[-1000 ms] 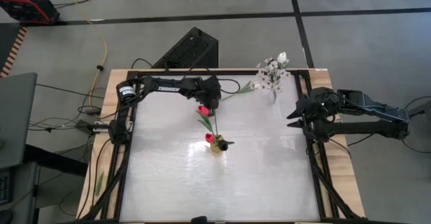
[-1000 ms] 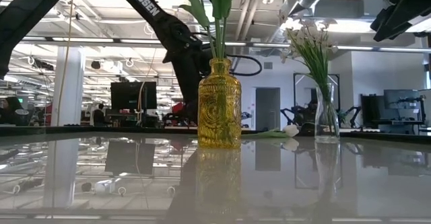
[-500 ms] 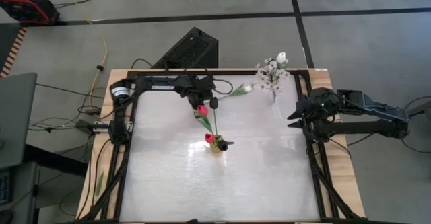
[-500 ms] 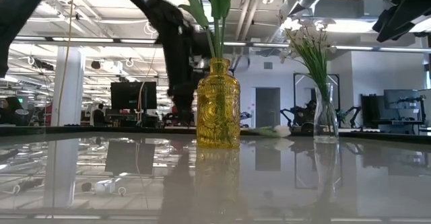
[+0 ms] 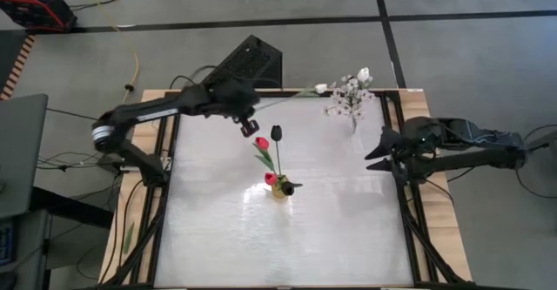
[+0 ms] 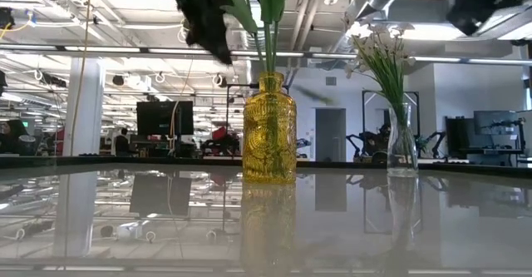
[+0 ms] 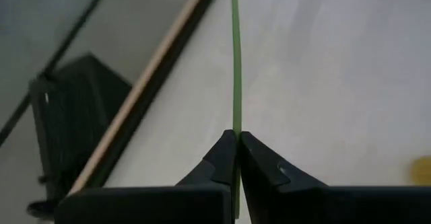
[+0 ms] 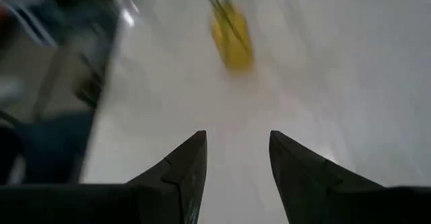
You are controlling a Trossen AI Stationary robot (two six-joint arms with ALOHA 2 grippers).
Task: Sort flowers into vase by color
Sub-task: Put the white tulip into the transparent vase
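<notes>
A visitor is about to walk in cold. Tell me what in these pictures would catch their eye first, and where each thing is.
The yellow vase stands mid-table with red tulips and a dark tulip rising from it. Toward the far edge, the left gripper is shut on the thin green stem of a white tulip and holds it in the air. The clear vase of white blossoms sits at the far right, beside the waiting, open right gripper.

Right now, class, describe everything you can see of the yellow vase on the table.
The yellow vase is a small bottle of amber-yellow glass with embossed patterning, a rounded body and a narrower neck. It stands upright near the middle of the glossy white table, which mirrors it. Green stems rise from its mouth, carrying red tulips and a dark tulip. Neither gripper touches it.
</notes>
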